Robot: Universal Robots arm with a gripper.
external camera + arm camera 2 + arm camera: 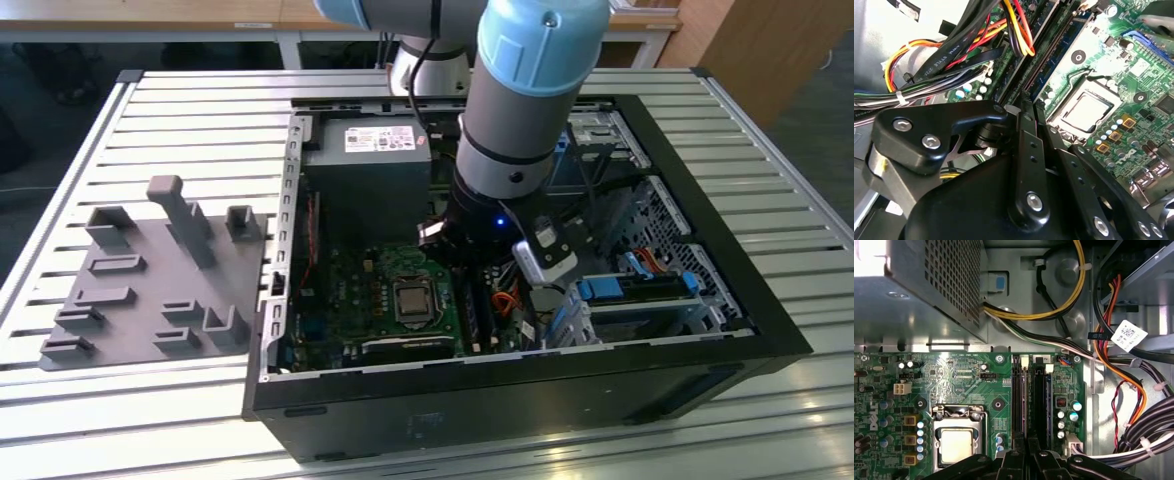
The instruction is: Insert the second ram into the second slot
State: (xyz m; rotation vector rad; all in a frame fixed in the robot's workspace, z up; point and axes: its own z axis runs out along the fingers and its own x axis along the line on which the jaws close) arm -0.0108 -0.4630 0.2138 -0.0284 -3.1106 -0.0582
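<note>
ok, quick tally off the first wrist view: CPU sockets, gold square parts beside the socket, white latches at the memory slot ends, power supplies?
CPU socket: 1
gold square parts: 3
white slot latches: 2
power supply: 1
Total: 7

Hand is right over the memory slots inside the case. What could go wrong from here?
1. Misalignment: the hand covers the near end of the narrow memory slots, so line-up there cannot be checked. An off-line push would likely load the slot walls or the motherboard.
2. Snagging: the cable bundle runs close beside the slots, so the hand or the arm could catch a wire on any sideways move.
</note>
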